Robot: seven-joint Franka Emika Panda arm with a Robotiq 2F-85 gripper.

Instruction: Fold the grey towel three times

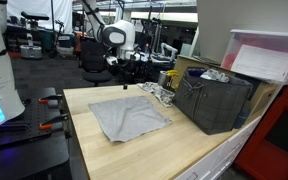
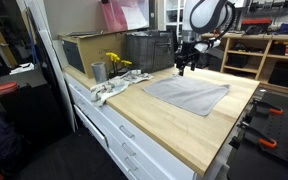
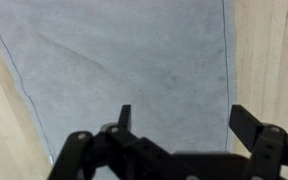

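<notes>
In an exterior view, the plain light grey thin cloth towel (image 1: 129,118) lies spread flat and unfolded around the middle of the pale wooden worktop (image 1: 84,140), with a few soft creases across it. The black claw (image 1: 126,80) hangs above the towel's far side, released and empty. A dark grey boxy fabric bin (image 1: 214,100) stands by a far corner.

In an exterior view, the towel (image 2: 187,95) reads as a single four-sided sheet, well apart from the bin (image 2: 149,50) at the worktop's (image 2: 174,130) back edge. The claw (image 2: 182,68) hovers over the towel's far edge.

In the wrist view, the towel (image 3: 124,60) fills most of the picture, a thin hem line along each side and bare worktop (image 3: 274,50) beyond. The claw's (image 3: 184,125) dark fingers (image 3: 249,125) stand wide apart, holding nothing.
</notes>
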